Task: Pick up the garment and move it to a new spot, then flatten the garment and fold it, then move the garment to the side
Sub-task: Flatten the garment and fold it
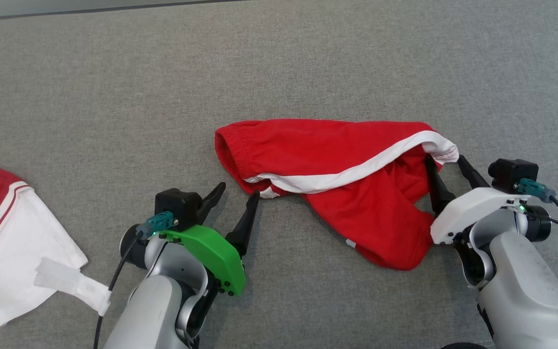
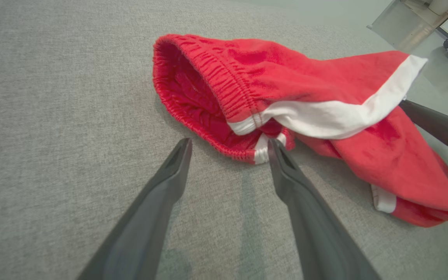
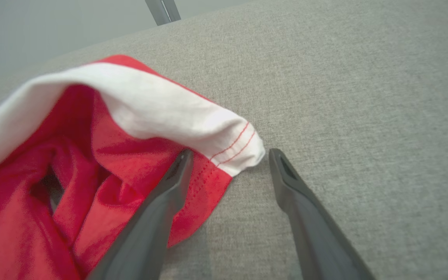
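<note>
Far left: spare garment [image 1: 12, 242], white and red, well apart. Then left gripper [image 1: 239, 190]: wide, empty, tips at waistband end of red shorts [image 1: 337, 165]. Shorts rumpled mid grey surface [image 1: 114, 97]. Then right gripper [image 1: 445, 160]: wide, empty, white hem corner between fingers. Flattening, folding, moving aside likely all left.

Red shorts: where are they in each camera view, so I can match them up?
Head view: red shorts centre, between left hand and right hand.
Left wrist view: upper middle to right, waistband nearest the left hand.
Right wrist view: left half, hem corner at the right hand's fingertips.
Shared landmark: the shorts' white stripe.
</note>
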Motion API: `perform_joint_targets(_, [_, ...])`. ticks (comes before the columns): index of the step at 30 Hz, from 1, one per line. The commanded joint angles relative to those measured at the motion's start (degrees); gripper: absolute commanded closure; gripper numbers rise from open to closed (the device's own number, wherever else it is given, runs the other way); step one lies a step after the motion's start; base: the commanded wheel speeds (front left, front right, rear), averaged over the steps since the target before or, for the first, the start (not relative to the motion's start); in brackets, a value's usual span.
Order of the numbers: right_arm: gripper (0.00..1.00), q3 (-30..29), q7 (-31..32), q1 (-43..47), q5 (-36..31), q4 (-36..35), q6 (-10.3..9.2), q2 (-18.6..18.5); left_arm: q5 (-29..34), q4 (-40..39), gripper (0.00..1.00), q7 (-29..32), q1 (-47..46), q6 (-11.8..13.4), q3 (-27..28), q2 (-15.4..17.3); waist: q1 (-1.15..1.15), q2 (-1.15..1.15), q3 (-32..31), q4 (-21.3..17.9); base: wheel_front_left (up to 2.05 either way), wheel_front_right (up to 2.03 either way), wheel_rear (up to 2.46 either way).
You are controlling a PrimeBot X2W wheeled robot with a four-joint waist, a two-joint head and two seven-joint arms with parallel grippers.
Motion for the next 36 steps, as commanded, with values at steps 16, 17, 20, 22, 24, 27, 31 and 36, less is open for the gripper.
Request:
perform_joint_targets(16, [0.07,5.34,-3.92,-2.85,3.84,2.82,-0.02,-2.56,-1.61,-1.45,0.0,2.85,-1.66,0.45,-0.93,0.82,0.0,0.0,0.0,-0.76,0.0,0.0,0.0])
perform_joint_targets(17, [0.09,5.6,-4.01,-2.99,4.0,2.98,-0.02,-2.62,-1.77,-1.48,0.0,3.1,-1.81,0.44,-0.95,0.8,0.0,0.0,0.1,-0.78,0.0,0.0,0.0])
perform_joint_targets(20, [0.15,6.26,-4.42,-3.68,4.43,3.36,-0.02,-2.85,-2.27,-1.33,0.0,3.34,-2.29,0.39,-1.09,0.78,0.0,0.0,0.37,-0.87,0.0,0.0,0.0])
perform_joint_targets(22, [0.16,6.61,-4.6,-3.96,4.71,3.59,-0.02,-2.89,-3.06,-1.08,0.0,3.46,-2.46,0.25,-1.3,0.67,0.0,0.0,0.58,-0.94,0.0,0.0,0.0])
perform_joint_targets(24, [0.16,6.93,-4.87,-4.11,5.05,3.87,-0.02,-2.92,-3.73,-0.65,0.0,3.48,-3.07,0.14,-1.49,0.58,0.0,0.0,0.84,-1.01,0.0,0.0,0.0])
perform_joint_targets(27, [0.17,7.21,-5.1,-4.77,5.35,4.15,-0.02,-3.07,-4.34,0.42,0.0,3.34,-4.0,0.01,-2.01,0.43,0.0,0.0,1.21,-1.16,0.0,0.0,0.0])
perform_joint_targets(31, [0.19,7.55,-5.36,-5.0,5.58,4.55,-0.02,-3.08,-4.54,1.8,0.0,2.85,-5.09,0.01,-2.41,0.4,0.0,0.0,1.45,-1.39,0.0,0.0,0.0])
perform_joint_targets(36, [0.22,8.25,-5.8,-5.25,5.77,5.19,-0.02,-3.1,-4.78,3.25,0.0,1.89,-6.58,-0.11,-3.34,0.35,0.0,0.0,1.49,-1.76,0.0,0.0,0.0])
